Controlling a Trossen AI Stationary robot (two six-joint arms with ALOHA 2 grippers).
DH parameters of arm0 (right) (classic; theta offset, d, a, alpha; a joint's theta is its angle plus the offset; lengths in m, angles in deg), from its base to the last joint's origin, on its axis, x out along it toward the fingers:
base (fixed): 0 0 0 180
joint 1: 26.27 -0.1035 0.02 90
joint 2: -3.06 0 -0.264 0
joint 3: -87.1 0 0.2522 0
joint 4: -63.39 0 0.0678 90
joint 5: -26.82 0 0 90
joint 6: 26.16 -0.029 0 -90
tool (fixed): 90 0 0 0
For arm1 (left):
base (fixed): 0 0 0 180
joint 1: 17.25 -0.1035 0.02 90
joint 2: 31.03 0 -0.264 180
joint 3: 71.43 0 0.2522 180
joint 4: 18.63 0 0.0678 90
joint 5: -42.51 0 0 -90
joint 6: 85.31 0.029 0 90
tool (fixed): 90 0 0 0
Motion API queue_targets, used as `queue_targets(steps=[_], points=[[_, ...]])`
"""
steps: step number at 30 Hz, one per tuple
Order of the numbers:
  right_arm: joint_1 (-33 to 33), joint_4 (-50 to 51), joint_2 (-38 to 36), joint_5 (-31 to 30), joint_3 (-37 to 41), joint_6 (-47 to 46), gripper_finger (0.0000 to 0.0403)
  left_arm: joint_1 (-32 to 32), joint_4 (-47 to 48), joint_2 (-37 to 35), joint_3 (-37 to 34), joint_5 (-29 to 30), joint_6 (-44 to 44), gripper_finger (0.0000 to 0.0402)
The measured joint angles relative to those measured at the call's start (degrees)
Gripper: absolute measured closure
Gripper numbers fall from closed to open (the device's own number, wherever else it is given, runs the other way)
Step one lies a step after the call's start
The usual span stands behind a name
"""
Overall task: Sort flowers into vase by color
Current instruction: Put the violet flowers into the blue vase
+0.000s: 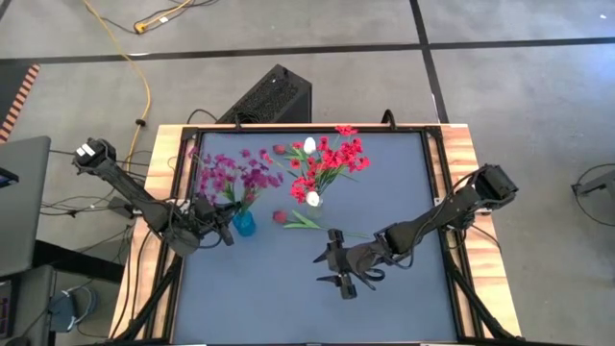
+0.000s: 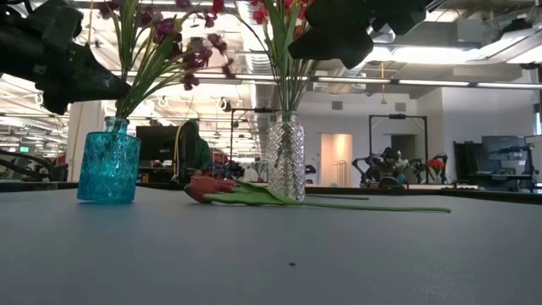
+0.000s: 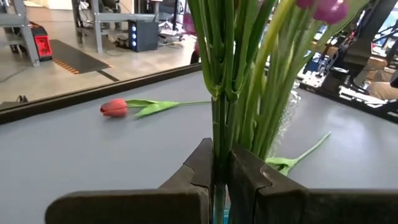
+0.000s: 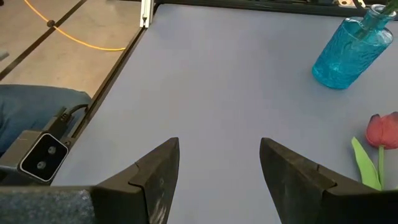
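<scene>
**Flowers part sorted, two tulips left lying on the mat**

Flowers stood in two vases near the back of the grey table mat (image 1: 288, 298). A squat blue glass vase (image 1: 244, 225) with a faceted surface held the magenta-purple sprigs (image 1: 231, 177), their thin green stems fanning up and away toward the left rear corner. A taller clear cut-glass vase (image 2: 286, 158), patterned in diamonds, held the red blossom clusters (image 1: 336, 156) along with two white buds (image 1: 309, 145).

Two single tulips lay flat on the mat. One tulip (image 1: 298, 220) rested between the two vases, its red bud pointing toward the blue vase and its long green stem running out to the right across the table. A second tulip (image 1: 285, 149), with a darker bud, lay behind the vases near the back edge; its stem was hard to follow.

The left gripper (image 3: 219, 163) was at the blue vase, its dark fingers pressed together on a green stem of the purple bunch just above the vase's mouth. The right gripper (image 4: 219, 163) hovered above bare mat in front of the near tulip, fingers spread wide and holding nothing.
</scene>
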Motion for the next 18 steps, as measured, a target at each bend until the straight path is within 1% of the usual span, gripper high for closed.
queue_targets(steps=[5, 8, 12, 18], points=[[0.0, 0.01, 0.0, 0.02, 0.0, 0.0, 0.0155, -0.01, 0.0, -0.04, 0.0, -0.91, -1.16, 0.0391], [0.0, 0.0, 0.0, 0.02, -0.01, 0.0, 0.0155, -0.01, 0.0, -0.04, 0.0, -1.38, -1.32, 0.0384], [-0.04, 0.02, 0.0, 0.27, -0.02, -0.02, 0.0155, -0.01, 0.0, -0.04, 0.04, -2.55, -0.54, 0.0358], [-0.04, 0.02, 0.0, 2.67, -0.02, -0.55, 0.0155, -0.01, 0.03, -0.25, 0.09, -5.26, 1.54, 0.0318]])
